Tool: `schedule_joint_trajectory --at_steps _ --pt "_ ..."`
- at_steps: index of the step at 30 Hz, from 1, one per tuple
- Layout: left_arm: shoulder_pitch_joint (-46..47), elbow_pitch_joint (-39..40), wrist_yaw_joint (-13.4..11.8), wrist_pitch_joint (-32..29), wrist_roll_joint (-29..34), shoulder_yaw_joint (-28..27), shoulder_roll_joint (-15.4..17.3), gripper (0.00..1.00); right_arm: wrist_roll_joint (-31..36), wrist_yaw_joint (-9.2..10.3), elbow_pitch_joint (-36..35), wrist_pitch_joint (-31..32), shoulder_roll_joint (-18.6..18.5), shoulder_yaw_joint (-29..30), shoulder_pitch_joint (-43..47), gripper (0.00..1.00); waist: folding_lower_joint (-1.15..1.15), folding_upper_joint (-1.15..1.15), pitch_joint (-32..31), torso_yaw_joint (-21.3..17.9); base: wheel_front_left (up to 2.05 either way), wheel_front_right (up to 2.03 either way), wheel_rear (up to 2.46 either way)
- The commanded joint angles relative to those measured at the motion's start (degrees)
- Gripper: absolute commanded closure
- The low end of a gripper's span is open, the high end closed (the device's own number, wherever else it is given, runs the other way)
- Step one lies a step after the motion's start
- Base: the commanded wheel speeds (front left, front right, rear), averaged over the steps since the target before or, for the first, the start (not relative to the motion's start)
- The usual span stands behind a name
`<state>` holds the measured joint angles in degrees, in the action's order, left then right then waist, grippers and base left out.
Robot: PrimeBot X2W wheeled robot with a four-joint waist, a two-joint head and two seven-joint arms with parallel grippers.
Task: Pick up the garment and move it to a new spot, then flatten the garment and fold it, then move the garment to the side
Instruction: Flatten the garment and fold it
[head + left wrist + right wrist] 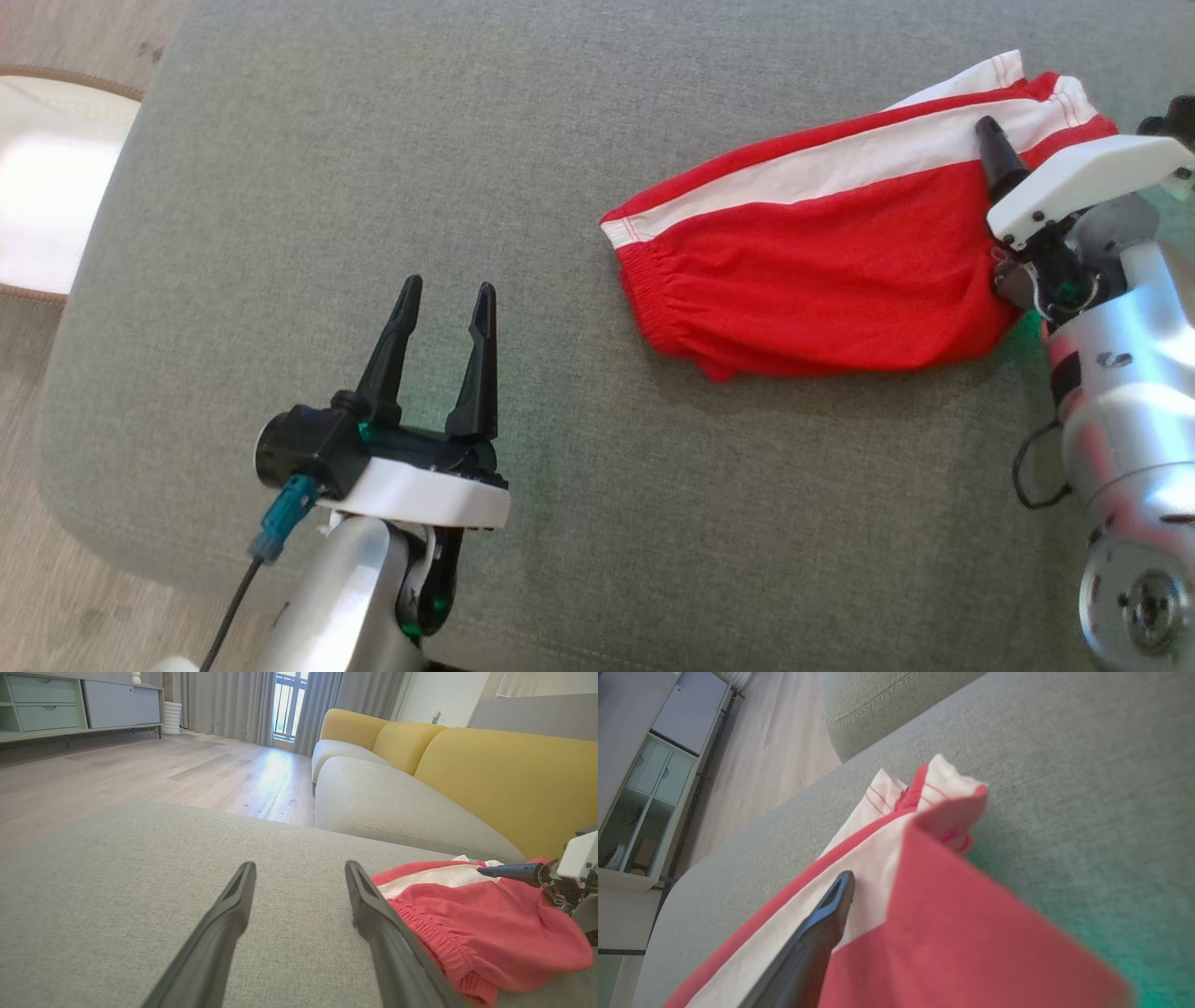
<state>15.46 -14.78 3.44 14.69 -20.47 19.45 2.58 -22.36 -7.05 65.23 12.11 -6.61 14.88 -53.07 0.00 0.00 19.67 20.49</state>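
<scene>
- The red shorts (822,271) with a white side stripe lie on the grey seat cushion (373,187), out at 2 o'clock in the head view. The elastic waistband points to 9 o'clock and the leg hems to 1 o'clock.
- They look like light, limp knit cloth. They should sag and drape from any hold, crumple easily and not slip much. Nothing here looks fragile.
- The shorts lie doubled over and rumpled, so a single pinch may well lift only one layer.
- The best holds, to my eye, are the gathered waistband, which is thick and easy to bite, and the stitched hem corners for spreading the shorts flat.
- The right jaws are at the hem end. One finger (997,149) lies on the white stripe and the other is hidden under red cloth, but they are open, not clamped.
- The left jaws stand spread and empty at 7 o'clock, fingers (400,327) over bare cushion, well apart from the shorts.
</scene>
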Motion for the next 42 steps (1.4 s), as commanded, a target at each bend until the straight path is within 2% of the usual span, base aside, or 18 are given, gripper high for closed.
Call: schedule_joint_trajectory --at_steps 1,8,14,23,26,34,42 --pt "1.4 1.8 -0.6 0.3 -0.3 -1.3 0.3 0.00 0.5 -0.44 3.7 0.9 3.0 -0.3 2.5 1.00 0.00 0.00 0.2 0.2 0.00 0.00 0.00" --pt "1.5 1.7 -0.9 0.3 -0.3 -1.3 0.3 0.00 3.6 -0.44 4.9 -3.2 3.0 0.8 1.2 1.00 0.00 0.00 -0.1 -0.3 0.00 0.00 0.00" --pt "1.2 1.5 -0.9 0.3 0.1 -1.7 0.3 0.00 2.2 -0.44 2.7 -8.9 3.3 1.2 2.0 1.00 0.00 0.00 -1.3 -1.9 0.00 0.00 0.00" --pt "-0.6 1.8 -0.6 0.3 1.7 -3.5 0.3 0.00 0.8 -0.44 -2.3 -20.2 3.4 2.3 8.5 1.00 0.00 0.00 -4.8 -7.8 0.00 0.00 0.00" --pt "-0.9 1.8 -0.3 0.3 2.6 -4.1 0.3 0.00 0.1 -0.44 -4.2 -22.9 3.0 4.4 11.3 1.00 0.00 0.00 -5.7 -9.9 0.00 0.00 0.00" --pt "-1.6 1.9 0.3 0.3 3.7 -5.1 0.3 0.00 -1.6 -0.44 -11.1 -24.7 3.4 6.4 17.5 1.00 0.00 0.00 -6.6 -13.6 0.00 0.00 0.00" --pt "-0.4 1.8 0.8 0.3 3.8 -4.3 0.3 0.00 -1.6 -0.44 -15.6 -23.9 3.7 6.2 18.3 1.00 0.00 0.00 -5.2 -12.9 0.00 0.00 0.00"
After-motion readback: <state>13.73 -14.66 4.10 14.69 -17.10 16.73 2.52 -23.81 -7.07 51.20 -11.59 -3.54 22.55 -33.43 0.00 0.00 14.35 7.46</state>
